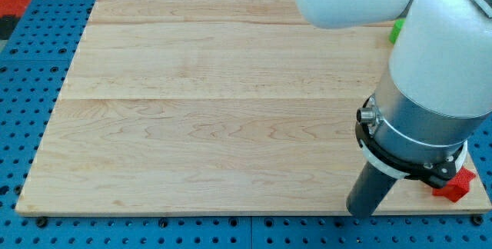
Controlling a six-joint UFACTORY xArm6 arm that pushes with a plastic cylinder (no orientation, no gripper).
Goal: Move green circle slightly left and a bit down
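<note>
- No container shows in the view; the blocks sit straight on the wooden board (200, 103), which lies on a blue pegboard table (23, 87).
- My tip (360, 213) rests at the board's edge toward 5 o'clock, at the lower end of the dark rod (373, 189). It is a plain rod end, with nothing to spread or press together, and it touches no block that I can see.
- The green circle (397, 31) shows only as a small green sliver at about 2 o'clock on the board, beside the white arm; its shape cannot be made out here. It lies well apart from my tip, toward 12 o'clock from it.
- A red block (455, 184) peeks out at about 4 o'clock, near my tip on the view's right; its star shape is mostly visible.
- The arm's white and grey body (430, 72) covers the board's right side and hides whatever lies along it.
</note>
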